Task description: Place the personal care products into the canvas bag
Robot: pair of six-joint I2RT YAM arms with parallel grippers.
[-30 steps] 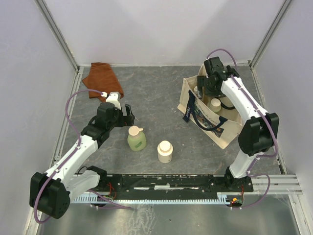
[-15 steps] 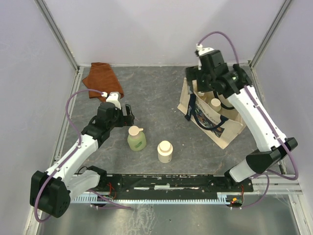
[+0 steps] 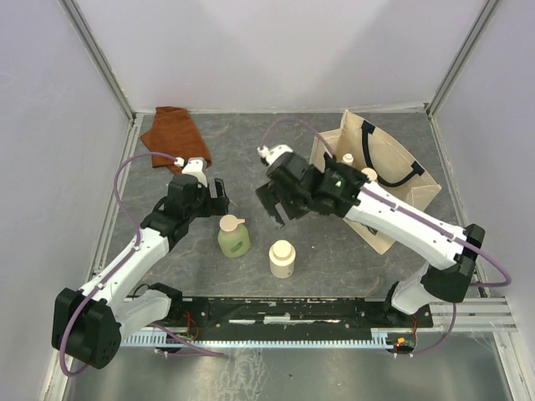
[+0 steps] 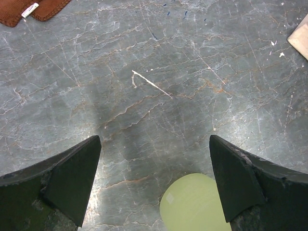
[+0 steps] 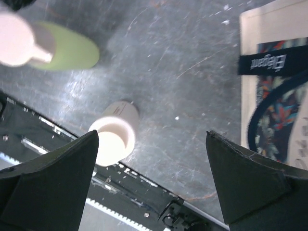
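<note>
The pale green spout-capped bottle (image 3: 233,236) stands left of centre, and the cream-white round-capped bottle (image 3: 282,258) stands to its right. The canvas bag (image 3: 386,149) stands open at the right with two cream caps (image 3: 368,174) showing inside. My left gripper (image 3: 219,199) is open and empty just behind the green bottle, whose body (image 4: 192,204) shows low between its fingers (image 4: 154,144). My right gripper (image 3: 277,214) is open and empty above the table, left of the bag. In the right wrist view it (image 5: 151,137) looks down on the cream bottle (image 5: 115,134), the green bottle (image 5: 67,50) and the bag's printed side (image 5: 274,82).
A rust-brown folded cloth (image 3: 174,134) lies at the back left, its corner also in the left wrist view (image 4: 29,9). The black base rail (image 3: 292,313) runs along the near edge. Walls close in the table on three sides.
My right arm has come up out of the bag and swung left and down over the middle of the table. The bag's mouth now shows wider open. The left arm has not moved.
</note>
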